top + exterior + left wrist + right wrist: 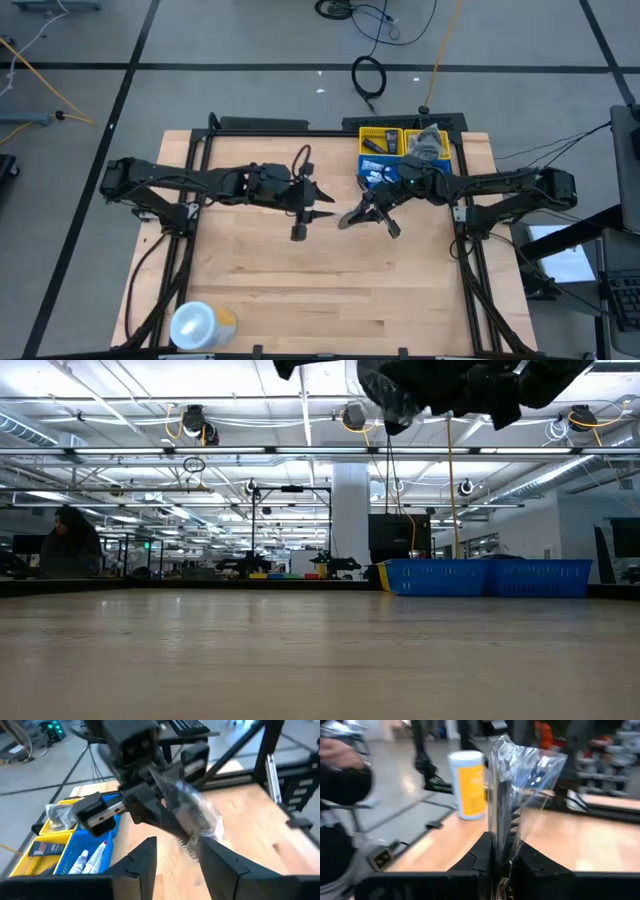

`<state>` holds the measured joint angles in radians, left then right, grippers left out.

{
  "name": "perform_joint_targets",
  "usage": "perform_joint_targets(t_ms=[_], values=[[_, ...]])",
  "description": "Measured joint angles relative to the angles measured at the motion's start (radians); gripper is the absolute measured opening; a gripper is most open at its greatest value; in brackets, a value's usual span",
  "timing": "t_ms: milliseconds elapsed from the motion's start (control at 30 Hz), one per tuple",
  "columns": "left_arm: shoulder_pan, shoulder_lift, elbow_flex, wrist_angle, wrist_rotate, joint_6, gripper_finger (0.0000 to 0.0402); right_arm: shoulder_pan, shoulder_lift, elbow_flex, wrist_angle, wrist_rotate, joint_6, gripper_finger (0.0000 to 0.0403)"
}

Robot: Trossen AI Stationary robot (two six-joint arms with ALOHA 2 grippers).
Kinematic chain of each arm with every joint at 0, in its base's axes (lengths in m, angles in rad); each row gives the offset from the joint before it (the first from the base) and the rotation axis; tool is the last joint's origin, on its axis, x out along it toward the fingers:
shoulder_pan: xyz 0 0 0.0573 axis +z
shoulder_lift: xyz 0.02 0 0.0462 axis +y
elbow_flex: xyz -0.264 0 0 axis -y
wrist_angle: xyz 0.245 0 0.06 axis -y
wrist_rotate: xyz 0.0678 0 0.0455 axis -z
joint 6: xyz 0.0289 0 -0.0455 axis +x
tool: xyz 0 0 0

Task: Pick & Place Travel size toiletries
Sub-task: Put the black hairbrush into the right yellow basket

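a handover is happening above mid table: the right gripper (502, 851) is clenching a clear bag (520, 785) with a comb inside, while the left gripper (177, 857) is standing released beside it. next, i judge, it is going to the bin (404, 158) at the far right corner.

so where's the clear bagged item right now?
Mid-table, off the wood: the clear bag is clamped in the right gripper, facing the left gripper, near the blue-and-yellow bin.
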<state>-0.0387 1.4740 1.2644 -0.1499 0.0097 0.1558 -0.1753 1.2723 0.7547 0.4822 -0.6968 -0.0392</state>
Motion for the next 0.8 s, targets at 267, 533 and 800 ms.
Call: perform_joint_targets(t_ms=[267,533,800], values=[[0.000,-0.049,0.001,-0.140,-0.022,-0.115,0.0170,-0.019,-0.151,0.000,-0.312,0.274,-0.058,0.0023],[-0.004,-0.042,0.001,-0.226,-0.022,-0.166,0.0170,-0.095,-0.308,0.000,-0.642,0.732,-0.052,0.0023],[-0.007,-0.042,0.001,-0.213,-0.022,-0.165,0.0170,-0.224,-0.318,0.000,-0.871,1.118,-0.030,0.0023]])
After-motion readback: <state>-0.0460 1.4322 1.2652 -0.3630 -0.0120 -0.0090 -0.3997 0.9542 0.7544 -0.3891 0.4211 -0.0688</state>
